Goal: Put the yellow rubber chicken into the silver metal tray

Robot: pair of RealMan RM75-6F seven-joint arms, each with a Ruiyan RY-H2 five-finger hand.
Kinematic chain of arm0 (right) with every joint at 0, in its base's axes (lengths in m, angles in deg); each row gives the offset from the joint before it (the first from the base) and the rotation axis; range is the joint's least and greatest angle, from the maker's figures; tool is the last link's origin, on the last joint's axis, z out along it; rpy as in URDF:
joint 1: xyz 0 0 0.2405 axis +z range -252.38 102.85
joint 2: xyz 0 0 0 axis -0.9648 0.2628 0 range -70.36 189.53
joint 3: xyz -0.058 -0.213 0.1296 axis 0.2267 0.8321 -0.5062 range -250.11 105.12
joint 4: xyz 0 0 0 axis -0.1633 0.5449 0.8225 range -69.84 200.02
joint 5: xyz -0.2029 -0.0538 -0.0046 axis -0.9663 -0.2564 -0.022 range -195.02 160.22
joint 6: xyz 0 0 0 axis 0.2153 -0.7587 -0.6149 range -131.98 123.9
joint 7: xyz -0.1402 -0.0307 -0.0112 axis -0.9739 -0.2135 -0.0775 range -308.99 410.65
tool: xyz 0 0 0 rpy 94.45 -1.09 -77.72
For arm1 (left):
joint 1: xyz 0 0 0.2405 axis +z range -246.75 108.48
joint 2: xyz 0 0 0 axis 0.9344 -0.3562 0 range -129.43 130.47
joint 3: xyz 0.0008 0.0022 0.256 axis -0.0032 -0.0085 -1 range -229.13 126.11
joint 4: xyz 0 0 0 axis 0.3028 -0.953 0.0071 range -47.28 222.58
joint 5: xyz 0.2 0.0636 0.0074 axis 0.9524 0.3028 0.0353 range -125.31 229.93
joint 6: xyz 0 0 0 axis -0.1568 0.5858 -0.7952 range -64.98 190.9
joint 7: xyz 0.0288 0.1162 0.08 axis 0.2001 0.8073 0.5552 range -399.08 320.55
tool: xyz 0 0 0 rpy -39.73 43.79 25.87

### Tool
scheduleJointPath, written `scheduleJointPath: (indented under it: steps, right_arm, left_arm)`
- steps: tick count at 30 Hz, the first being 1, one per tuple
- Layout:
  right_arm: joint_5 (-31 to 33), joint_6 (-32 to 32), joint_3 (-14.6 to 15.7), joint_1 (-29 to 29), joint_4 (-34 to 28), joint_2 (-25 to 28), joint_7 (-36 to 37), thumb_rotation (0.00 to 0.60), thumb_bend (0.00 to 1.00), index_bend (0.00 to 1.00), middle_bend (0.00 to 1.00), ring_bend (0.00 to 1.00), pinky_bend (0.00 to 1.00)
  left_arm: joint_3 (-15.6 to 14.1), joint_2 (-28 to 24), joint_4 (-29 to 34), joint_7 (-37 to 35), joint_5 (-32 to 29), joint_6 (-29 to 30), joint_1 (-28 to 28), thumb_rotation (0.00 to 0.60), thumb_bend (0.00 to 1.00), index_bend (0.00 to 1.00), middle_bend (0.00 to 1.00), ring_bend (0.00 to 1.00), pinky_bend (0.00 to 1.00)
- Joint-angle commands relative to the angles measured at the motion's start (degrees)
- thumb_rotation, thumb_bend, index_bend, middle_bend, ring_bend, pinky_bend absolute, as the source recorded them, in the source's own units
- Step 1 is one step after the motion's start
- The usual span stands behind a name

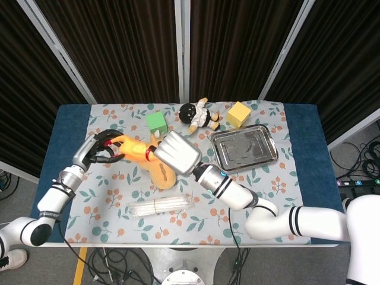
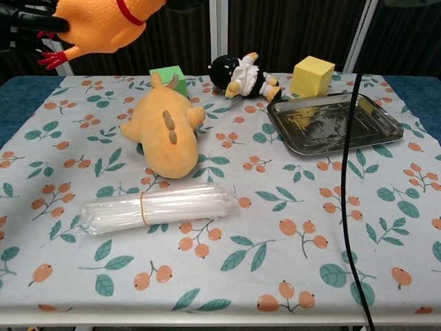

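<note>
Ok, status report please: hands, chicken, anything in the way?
Right hand holds yellow rubber chicken aloft. Left hand beside it, grip unclear. Silver metal tray empty. Orange plush toy between.

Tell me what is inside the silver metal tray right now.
Nothing shows inside the silver metal tray; both views show only its bare, reflective bottom. The yellow rubber chicken is up in the air in the right robot hand, well away from the tray.

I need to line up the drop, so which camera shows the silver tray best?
The head view: the silver tray shows whole from above, empty, clear of both arms. In the chest view it is foreshortened and a hanging black cable crosses it.
</note>
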Motion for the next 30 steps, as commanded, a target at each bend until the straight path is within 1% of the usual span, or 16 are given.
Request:
scheduleJointPath:
  steps: [1, 5, 8, 11, 16, 21, 25, 30]
  right_arm:
    - [-0.72, 0.73, -0.45, -0.39, 2.01, 0.05, 2.92, 0.600, 0.30, 0.92, 0.77, 0.75, 0.99]
    - [-1.48, 1.49, -0.91, -0.59, 3.10, 0.24, 6.11, 0.600, 0.30, 0.92, 0.77, 0.75, 0.99]
    - [-1.88, 2.04, -1.18, -0.64, 3.22, 0.40, 7.89, 0.600, 0.30, 0.92, 0.77, 0.75, 0.99]
    - [-2.71, 2.14, -1.12, -0.46, 3.58, 0.34, 7.94, 0.600, 0.30, 0.92, 0.77, 0.75, 0.99]
    - [-2.65, 2.07, -1.68, 0.06, 4.06, -0.54, 7.79, 0.600, 0.30, 0.92, 0.77, 0.75, 0.99]
    - [-1.75, 1.62, -2.48, 0.71, 4.08, -1.68, 6.75, 0.600, 0.30, 0.92, 0.77, 0.75, 0.99]
    - [-0.40, 1.18, -2.94, 1.27, 3.97, -2.64, 4.96, 0.600, 0.30, 0.92, 0.77, 0.75, 0.99]
    - [0.78, 0.35, -3.43, 1.81, 4.42, -3.74, 3.27, 0.600, 0.30, 0.92, 0.77, 0.75, 0.99]
  left_arm:
    - [-1.01, -0.62, -0.73, -4.24, 6.35, 2.03, 2.58, 0.600, 0.29, 0.24, 0.23, 0.16, 0.32]
    - [-2.46, -0.63, -2.77, -7.84, 11.81, 4.23, 3.53, 0.600, 0.23, 0.21, 0.16, 0.11, 0.24]
    - [-3.41, -0.73, -4.30, -10.74, 15.12, 5.86, 3.75, 0.600, 0.21, 0.20, 0.14, 0.10, 0.22]
    - [-4.41, -1.09, -5.42, -12.98, 18.32, 7.28, 3.42, 0.600, 0.19, 0.20, 0.12, 0.09, 0.21]
    - [-6.04, -1.95, -5.55, -15.85, 22.72, 9.15, 2.14, 0.600, 0.17, 0.19, 0.12, 0.09, 0.21]
    - [-6.58, -2.05, -5.37, -15.37, 22.97, 9.10, 0.48, 0.600, 0.17, 0.19, 0.12, 0.09, 0.21]
    - [-6.81, -1.89, -4.88, -14.34, 21.79, 7.62, -1.16, 0.600, 0.16, 0.19, 0.12, 0.09, 0.21]
    - [-7.75, -2.09, -4.64, -14.69, 22.15, 6.06, -2.95, 0.600, 0.16, 0.19, 0.12, 0.09, 0.21]
